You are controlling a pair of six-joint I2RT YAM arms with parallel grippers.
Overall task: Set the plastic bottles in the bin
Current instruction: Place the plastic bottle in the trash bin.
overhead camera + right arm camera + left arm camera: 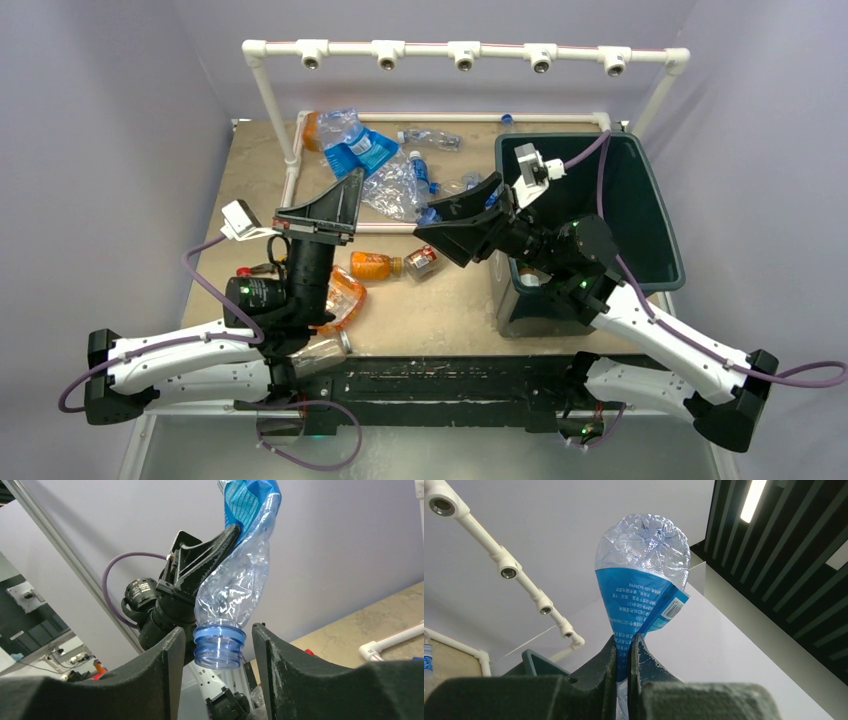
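Bin [668,232]: dark green tub, the reference point | left gripper [624,645]: raised well left of bin, clamped tight on crushed blue-labelled bottle [644,545] | right gripper [217,635]: nearer bin, jaws parted either side of that bottle's capless neck, not touching | risk: slick twisted plastic could slip during handover, dropping short of bin.

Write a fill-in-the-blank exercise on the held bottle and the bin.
1. The left fingers are shut on the crushed clear plastic bottle's ____ label.
2. The right fingers stand either side of that bottle's uncapped ____, not yet closed on it.
3. The dark green rectangular plastic bin stands on the table's ____ side.
Missing words: blue; neck; right.
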